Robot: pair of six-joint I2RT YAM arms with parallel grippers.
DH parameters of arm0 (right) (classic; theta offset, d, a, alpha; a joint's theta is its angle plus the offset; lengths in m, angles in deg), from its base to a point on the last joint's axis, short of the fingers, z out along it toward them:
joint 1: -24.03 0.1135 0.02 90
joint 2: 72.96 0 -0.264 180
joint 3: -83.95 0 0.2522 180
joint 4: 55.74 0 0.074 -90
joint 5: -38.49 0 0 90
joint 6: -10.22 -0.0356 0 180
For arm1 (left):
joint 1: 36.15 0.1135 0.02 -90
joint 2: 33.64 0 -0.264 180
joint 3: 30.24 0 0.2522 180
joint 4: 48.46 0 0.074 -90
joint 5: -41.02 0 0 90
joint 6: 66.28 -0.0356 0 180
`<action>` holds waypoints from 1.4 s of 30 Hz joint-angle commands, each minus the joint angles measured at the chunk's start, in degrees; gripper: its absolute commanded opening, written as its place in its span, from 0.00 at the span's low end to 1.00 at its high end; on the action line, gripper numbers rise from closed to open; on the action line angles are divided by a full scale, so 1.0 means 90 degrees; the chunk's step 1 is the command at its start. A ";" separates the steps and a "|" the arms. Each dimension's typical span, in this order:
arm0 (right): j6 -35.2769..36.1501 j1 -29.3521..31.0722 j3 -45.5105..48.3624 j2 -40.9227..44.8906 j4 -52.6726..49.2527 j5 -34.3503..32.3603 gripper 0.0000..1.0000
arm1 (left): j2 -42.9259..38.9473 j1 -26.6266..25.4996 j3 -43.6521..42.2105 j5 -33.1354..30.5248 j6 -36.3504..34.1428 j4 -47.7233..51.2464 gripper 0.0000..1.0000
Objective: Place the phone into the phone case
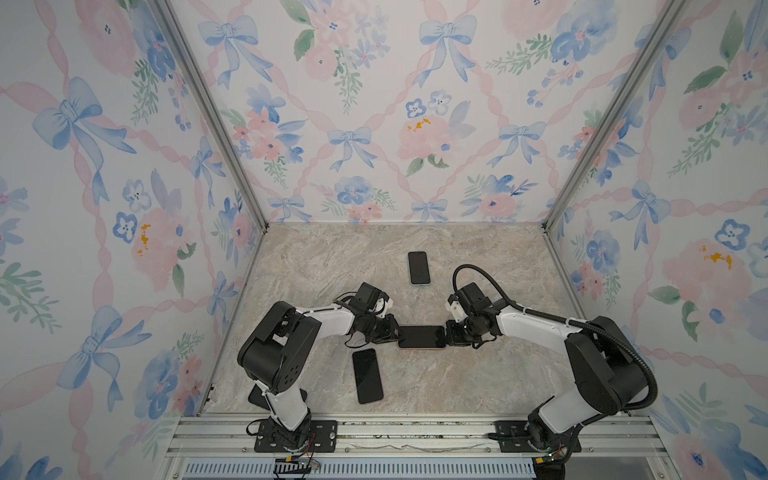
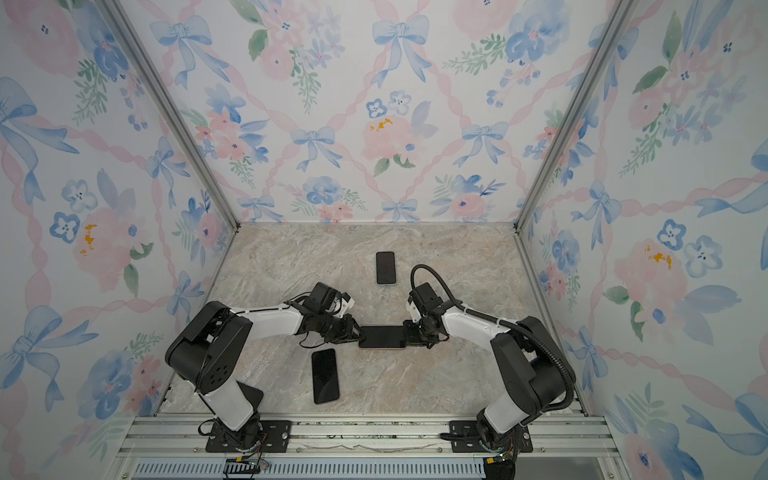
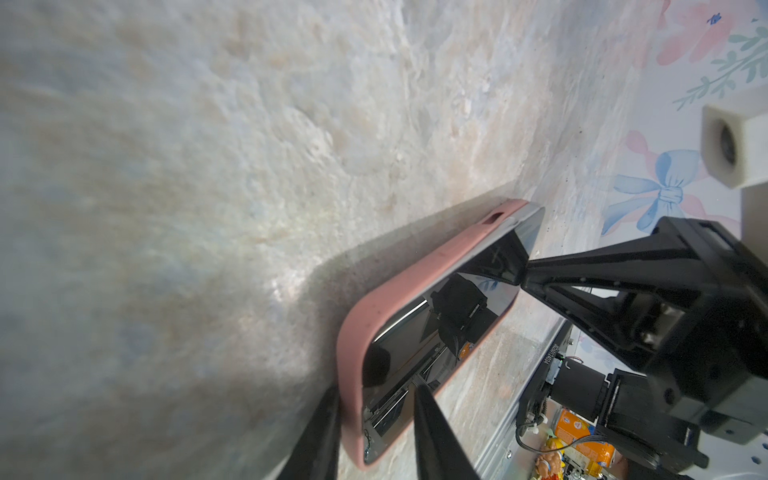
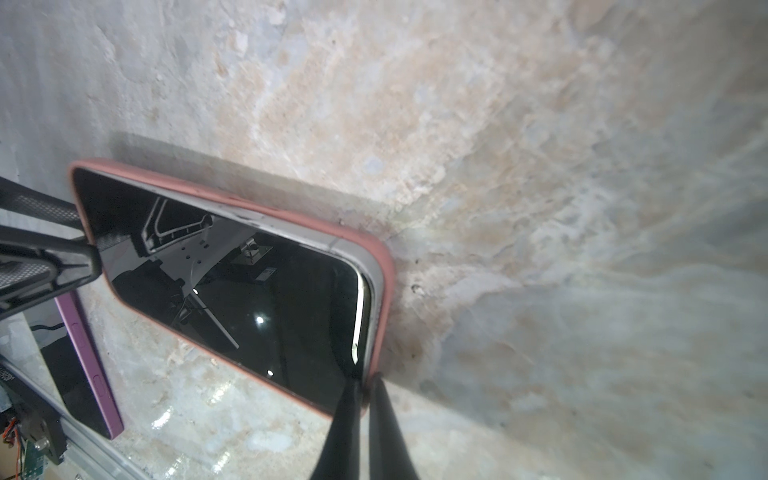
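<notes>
A black phone [image 1: 421,336] lies screen up in a pink phone case [image 3: 353,353] on the marble table, between my two grippers in both top views. Along one long side and at the right end, the phone's silver edge [image 4: 365,266] shows above the case rim [image 4: 384,270]. My left gripper [image 3: 376,390] is part open at the left end, one finger on the screen [image 3: 432,432] and the other outside the case. My right gripper [image 4: 365,380] is shut, its tips pinching the case rim at the right end.
A second phone in a purple case [image 1: 367,376] lies close to the front left of the held one. A third phone [image 1: 418,268] lies farther back. Flowered walls close off three sides, and a metal rail [image 1: 415,432] runs along the front.
</notes>
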 commanded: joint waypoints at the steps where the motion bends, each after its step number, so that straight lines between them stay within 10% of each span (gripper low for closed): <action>1: -0.0006 0.0257 0.0220 -0.0159 0.0136 0.0117 0.09 | 0.0048 -0.0088 -0.0019 -0.0098 -0.0105 -0.0062 0.32; 6: 0.0302 0.0197 -0.0108 0.0436 -0.0572 -0.0162 0.29 | -0.0435 -0.0005 -0.0144 -0.0294 -0.0193 0.0372 0.39; 31: 0.2268 0.0083 -0.2048 -0.1356 -0.0643 -0.0250 0.60 | -0.0690 -0.1313 -0.0699 -0.0810 0.0772 -0.0233 0.61; 42: 0.2141 0.0183 -0.2031 -0.1612 -0.0729 0.0069 0.65 | -0.0456 -0.1313 -0.0689 -0.0817 0.0776 -0.0387 0.98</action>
